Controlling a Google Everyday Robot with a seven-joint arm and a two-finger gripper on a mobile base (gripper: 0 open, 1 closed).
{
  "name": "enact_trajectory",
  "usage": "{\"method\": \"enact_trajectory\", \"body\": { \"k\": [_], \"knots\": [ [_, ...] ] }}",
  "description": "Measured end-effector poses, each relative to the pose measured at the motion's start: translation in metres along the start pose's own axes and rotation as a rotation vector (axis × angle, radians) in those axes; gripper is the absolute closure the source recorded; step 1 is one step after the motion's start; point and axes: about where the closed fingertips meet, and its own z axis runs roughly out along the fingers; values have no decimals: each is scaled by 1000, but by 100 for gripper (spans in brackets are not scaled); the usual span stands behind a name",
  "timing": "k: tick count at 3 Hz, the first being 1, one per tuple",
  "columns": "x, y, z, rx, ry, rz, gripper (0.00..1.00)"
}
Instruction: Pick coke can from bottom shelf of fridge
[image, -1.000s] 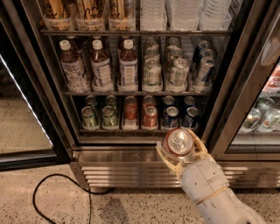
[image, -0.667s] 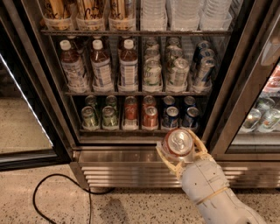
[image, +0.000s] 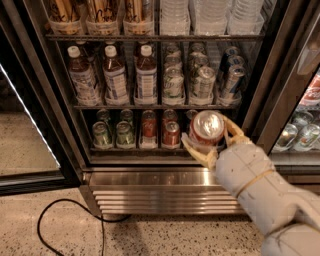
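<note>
Coke can (image: 206, 129), clamped in the pincer (image: 212, 141), hangs before the bottom shelf (image: 131, 148) — green cans (image: 113, 134) (red cans (image: 170, 134) too) leftward.

My gripper (image: 212, 142) holds the coke can (image: 206, 126) just before the bottom shelf (image: 131, 149), in front of the blue cans.

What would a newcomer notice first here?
The pale robot arm at lower right, its gripper with jaws shut on a red coke can, held in front of the bottom shelf of the fridge. Behind it, green cans and red cans line that shelf, with bottles on the rack above.
</note>
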Motion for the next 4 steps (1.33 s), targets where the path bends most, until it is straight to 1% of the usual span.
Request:
{"method": "enact_trajectory", "body": {
  "k": [1,2,3,4],
  "knots": [
    [-31,3,27,-66,19,-8,100],
    [-36,28,34,-137,2,16,100],
    [-38,50,23,-224,-23,-51,100],
    [-60,12,-14,-223,-27,-167,100]
  ]
}}
